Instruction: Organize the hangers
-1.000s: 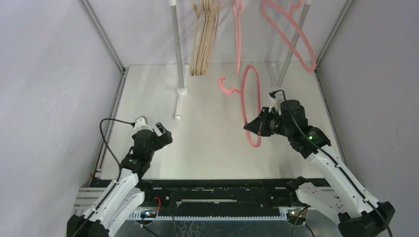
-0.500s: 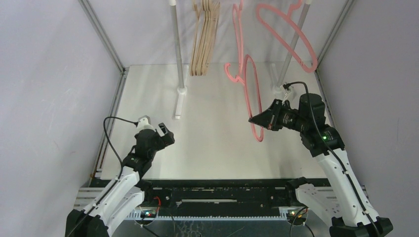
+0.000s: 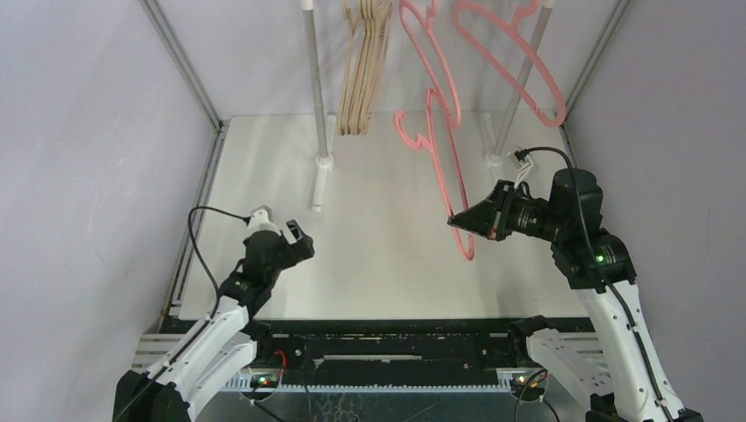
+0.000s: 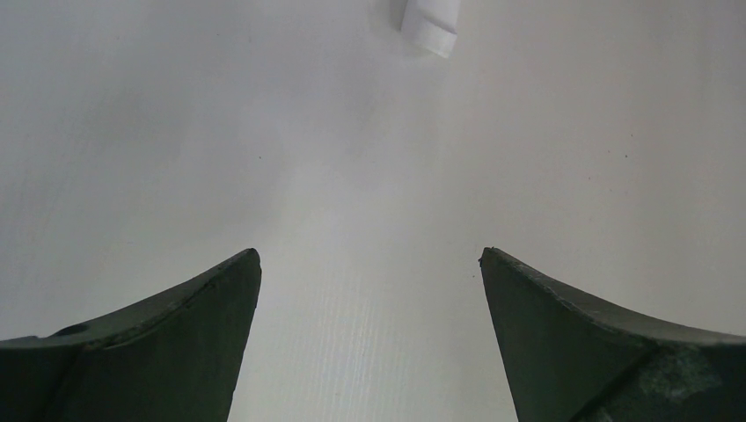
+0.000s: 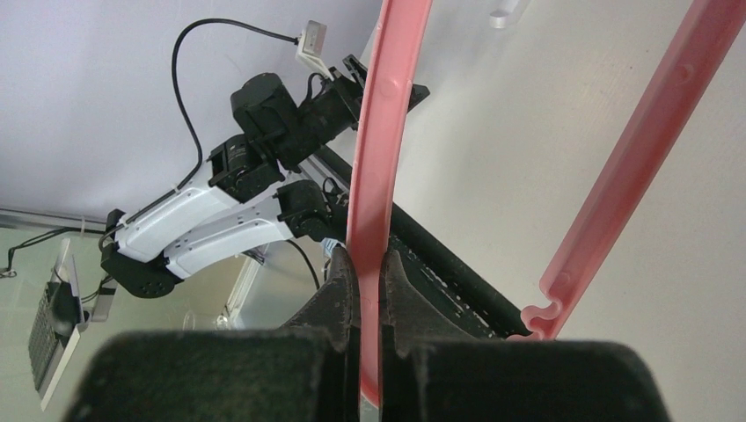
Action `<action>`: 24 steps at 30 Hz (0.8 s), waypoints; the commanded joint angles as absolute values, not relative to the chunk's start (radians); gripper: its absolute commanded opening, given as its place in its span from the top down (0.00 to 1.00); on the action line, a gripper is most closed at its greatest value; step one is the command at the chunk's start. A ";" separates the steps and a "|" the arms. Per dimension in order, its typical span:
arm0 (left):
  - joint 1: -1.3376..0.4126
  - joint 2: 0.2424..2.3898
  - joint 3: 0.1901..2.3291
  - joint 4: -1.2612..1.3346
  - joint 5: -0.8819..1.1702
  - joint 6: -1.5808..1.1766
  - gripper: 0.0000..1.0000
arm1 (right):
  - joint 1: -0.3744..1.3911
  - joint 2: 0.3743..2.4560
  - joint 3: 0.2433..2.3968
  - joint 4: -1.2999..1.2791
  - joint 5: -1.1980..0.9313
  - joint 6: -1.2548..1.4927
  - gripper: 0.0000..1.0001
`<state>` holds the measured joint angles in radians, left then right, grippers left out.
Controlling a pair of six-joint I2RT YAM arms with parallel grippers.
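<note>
My right gripper (image 3: pixel 457 220) is shut on a salmon pink hanger (image 3: pixel 449 167), held up in the air with its hook (image 3: pixel 406 134) toward the back. In the right wrist view the gripper (image 5: pixel 368 264) pinches the hanger's rim (image 5: pixel 378 149) between its fingers. Two more pink hangers (image 3: pixel 515 57) (image 3: pixel 429 53) hang from the rack at the back right. A bunch of beige hangers (image 3: pixel 362 75) hangs at the back middle. My left gripper (image 3: pixel 295 236) is open and empty low over the table; the left wrist view (image 4: pixel 369 264) shows only bare table between its fingers.
Two grey upright rack poles (image 3: pixel 315 83) (image 3: pixel 526 75) stand on white feet (image 3: pixel 322 163) at the back of the white table (image 3: pixel 369 255). Grey walls close in on both sides. A white foot end (image 4: pixel 429 22) shows at the top of the left wrist view.
My right arm has lifted the pink hanger up and swung it back toward the rack, moving right. One hanging pink hanger has swung. My left arm drifted slightly to the right.
</note>
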<state>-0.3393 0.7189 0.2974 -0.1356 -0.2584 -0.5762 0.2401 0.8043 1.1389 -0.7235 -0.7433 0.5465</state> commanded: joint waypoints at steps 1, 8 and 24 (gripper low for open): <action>-0.354 0.701 0.303 -0.094 -0.271 -0.576 0.01 | 0.232 0.783 1.164 -0.718 -0.778 0.539 1.00; -0.363 0.697 0.302 -0.091 -0.284 -0.581 0.01 | 0.232 0.816 1.154 -0.537 -0.859 0.661 1.00; -0.364 0.704 0.298 -0.088 -0.291 -0.572 0.01 | 0.231 1.030 1.199 0.026 -0.880 0.984 1.00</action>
<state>-0.3588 0.6994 0.2974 -0.1352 -0.2771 -0.5766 0.2352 1.0180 1.1381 -0.2287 -0.8787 0.8845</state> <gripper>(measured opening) 0.994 0.029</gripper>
